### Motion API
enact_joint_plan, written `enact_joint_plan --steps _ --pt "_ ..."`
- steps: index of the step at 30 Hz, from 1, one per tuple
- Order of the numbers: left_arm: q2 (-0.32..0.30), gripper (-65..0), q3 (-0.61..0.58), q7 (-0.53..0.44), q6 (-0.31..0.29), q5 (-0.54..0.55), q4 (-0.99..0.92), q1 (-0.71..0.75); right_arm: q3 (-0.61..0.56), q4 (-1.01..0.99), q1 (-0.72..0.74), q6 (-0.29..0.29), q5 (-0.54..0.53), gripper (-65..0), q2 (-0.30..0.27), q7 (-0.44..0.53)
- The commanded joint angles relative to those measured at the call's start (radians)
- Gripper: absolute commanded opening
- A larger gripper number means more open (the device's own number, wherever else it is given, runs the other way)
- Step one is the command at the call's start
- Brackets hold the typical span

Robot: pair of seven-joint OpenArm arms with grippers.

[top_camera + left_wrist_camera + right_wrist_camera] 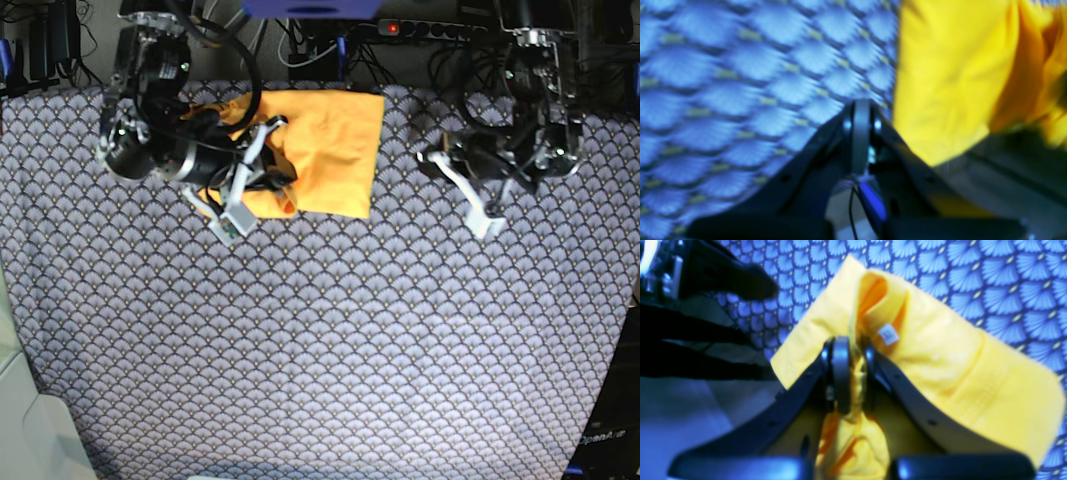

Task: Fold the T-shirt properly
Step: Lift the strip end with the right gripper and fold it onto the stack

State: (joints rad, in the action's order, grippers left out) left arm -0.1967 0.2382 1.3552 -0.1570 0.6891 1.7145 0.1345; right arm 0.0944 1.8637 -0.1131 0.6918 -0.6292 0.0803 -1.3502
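Soft, light yellow-orange cotton, the T-shirt (330, 150) lies folded at the table's (330, 350) 11 o'clock, its limp edge bunched in the closed right pincer (853, 373), while the left pincer (862, 133) hangs shut and empty.

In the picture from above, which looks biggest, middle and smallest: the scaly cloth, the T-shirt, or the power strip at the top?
1. Scaly cloth, covering nearly the whole view.
2. T-shirt, a folded patch on it.
3. Power strip, a thin bar at the back, partly hidden.
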Motion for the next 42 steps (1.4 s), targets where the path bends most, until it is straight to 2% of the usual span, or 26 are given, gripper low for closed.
enact_joint_plan --steps 1,4,12,20,24,30,37,42 --pt "-0.007 -65.0 0.019 -0.006 -0.002 0.016 0.014 -0.009 -0.002 -0.003 0.023 0.006 -0.027 -65.0 0.003 0.019" --pt "-0.008 -65.0 0.045 -0.006 -0.005 0.016 0.012 -0.003 -0.005 -0.055 0.037 0.006 -0.027 -65.0 0.005 0.019" --pt "-0.024 -65.0 0.045 -0.006 -0.005 0.017 0.02 0.011 -0.12 -0.072 0.063 0.006 -0.03 -65.0 0.008 0.07" --pt "-0.027 -65.0 0.045 -0.006 -0.005 0.019 0.023 0.027 -0.129 -0.157 0.111 0.006 -0.025 -65.0 0.046 0.091" --pt "-0.028 -65.0 0.045 -0.006 -0.005 0.019 0.023 0.03 -0.129 -0.235 0.125 0.006 -0.025 -65.0 0.045 0.153" --pt "-0.028 -65.0 0.045 -0.006 -0.005 0.017 0.023 0.029 -0.132 -0.238 0.092 0.006 -0.031 -65.0 0.062 0.213" --pt "-0.028 -65.0 0.045 -0.006 -0.002 0.017 0.023 0.024 -0.215 -0.237 0.069 0.006 -0.028 -65.0 0.065 0.278" --pt "-0.028 -65.0 0.045 -0.006 -0.002 0.017 0.023 0.027 -0.229 -0.243 0.059 0.006 -0.025 -65.0 0.06 0.309"
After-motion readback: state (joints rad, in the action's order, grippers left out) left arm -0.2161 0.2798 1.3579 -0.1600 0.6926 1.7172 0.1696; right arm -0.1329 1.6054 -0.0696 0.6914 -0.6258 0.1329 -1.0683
